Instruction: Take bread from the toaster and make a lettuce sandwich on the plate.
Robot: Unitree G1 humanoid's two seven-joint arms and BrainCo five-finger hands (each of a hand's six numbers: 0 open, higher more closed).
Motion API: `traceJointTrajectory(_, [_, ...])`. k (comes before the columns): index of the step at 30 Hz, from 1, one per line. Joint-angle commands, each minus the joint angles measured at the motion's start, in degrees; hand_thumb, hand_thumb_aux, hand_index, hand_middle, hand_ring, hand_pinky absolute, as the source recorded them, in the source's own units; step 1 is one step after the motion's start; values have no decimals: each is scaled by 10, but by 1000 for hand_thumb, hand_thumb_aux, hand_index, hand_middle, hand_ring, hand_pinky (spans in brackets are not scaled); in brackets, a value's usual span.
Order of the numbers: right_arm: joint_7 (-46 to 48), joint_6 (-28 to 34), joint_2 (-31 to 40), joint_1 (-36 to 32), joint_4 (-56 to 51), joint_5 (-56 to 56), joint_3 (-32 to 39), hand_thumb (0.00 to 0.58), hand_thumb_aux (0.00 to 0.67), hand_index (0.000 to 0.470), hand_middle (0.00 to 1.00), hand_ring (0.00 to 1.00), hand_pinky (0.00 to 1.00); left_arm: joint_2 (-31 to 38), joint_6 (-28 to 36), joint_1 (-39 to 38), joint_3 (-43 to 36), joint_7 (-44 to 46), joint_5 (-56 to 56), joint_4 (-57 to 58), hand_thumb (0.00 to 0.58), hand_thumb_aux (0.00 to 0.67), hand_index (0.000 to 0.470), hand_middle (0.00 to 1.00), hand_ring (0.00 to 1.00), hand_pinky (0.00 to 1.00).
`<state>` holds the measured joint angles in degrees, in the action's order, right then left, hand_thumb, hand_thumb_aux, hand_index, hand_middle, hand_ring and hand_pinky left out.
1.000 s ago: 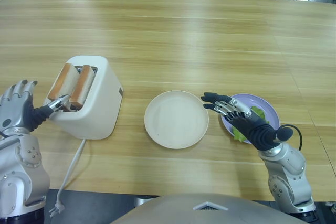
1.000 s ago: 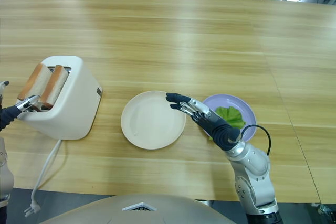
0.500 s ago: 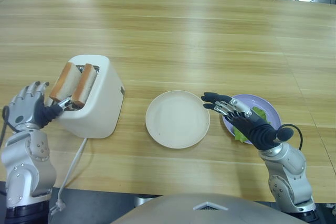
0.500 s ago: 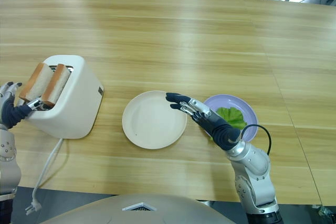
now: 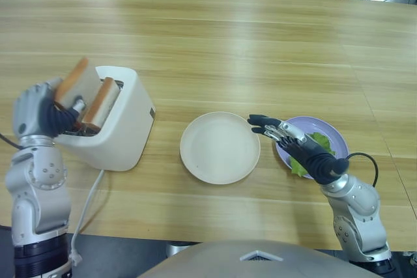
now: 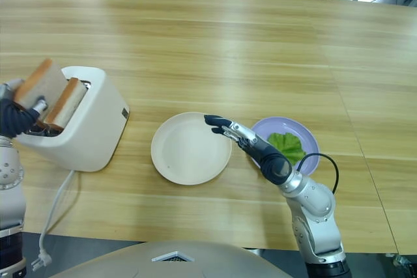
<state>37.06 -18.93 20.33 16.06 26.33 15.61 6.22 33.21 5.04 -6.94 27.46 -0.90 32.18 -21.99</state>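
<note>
Lifted since a second ago, one slice is gripped by the left hand, half out of the toaster. The plate is bare and the lettuce untouched. In the right eye view, the right hand is spread wide beside the plate. The left grip is blurred.

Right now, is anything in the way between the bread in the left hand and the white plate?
Only the toaster: the bread slice gripped by the left hand is partly raised, and the toaster's body and second slice lie toward the plate. Nothing lies on the table between; the right hand hovers at the plate's right rim.
</note>
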Motion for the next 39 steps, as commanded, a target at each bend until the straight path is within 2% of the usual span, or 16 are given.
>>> traceJointTrajectory(1, [-55,29,2,-14,0,-78,-23,0,0,0,0,0,0,-12,-40,26,33,-32,-44,-42,580,670,460,1000,1000,1000])
traceJointTrajectory(5, [-147,75,1,-51,3,-213,-60,0,0,0,0,0,0,-20,-64,47,54,-38,-80,-84,580,670,460,1000,1000,1000])
traceJointTrajectory(7, [-180,59,27,-70,-3,-305,-78,0,0,0,0,0,0,-27,-60,58,57,-29,-103,-114,580,670,460,1000,1000,1000])
traceJointTrajectory(10, [-242,8,118,-91,-43,-484,-106,0,0,0,0,0,0,-42,-29,71,37,7,-152,-183,580,670,460,1000,1000,1000])
traceJointTrajectory(13, [-291,-12,203,-89,-93,-593,-119,0,0,0,0,0,0,-68,26,73,-26,52,-201,-247,580,670,460,1000,1000,1000])
traceJointTrajectory(16, [-306,-1,260,-74,-131,-669,-116,0,0,0,0,0,0,-100,85,63,-150,97,-226,-272,580,670,460,1000,1000,1000])
traceJointTrajectory(20, [-298,6,296,-60,-161,-703,-101,0,0,0,0,0,0,-116,119,26,-336,151,-185,-225,580,670,460,1000,1000,1000])
traceJointTrajectory(24, [-276,19,326,-60,-188,-730,-86,0,0,0,0,0,0,-110,137,10,-444,183,-147,-137,580,670,460,1000,1000,1000])
traceJointTrajectory(32, [-258,21,350,-83,-205,-749,-49,0,0,0,0,0,0,-105,149,45,-527,216,-99,67,580,670,460,1000,1000,1000])
traceJointTrajectory(36, [-258,23,351,-100,-219,-758,-31,0,0,0,0,0,0,-113,124,75,-534,201,-86,166,580,670,460,1000,1000,1000])
traceJointTrajectory(39, [-257,24,350,-115,-231,-762,-16,0,0,0,0,0,0,-126,100,88,-516,183,-98,192,580,670,460,1000,1000,1000])
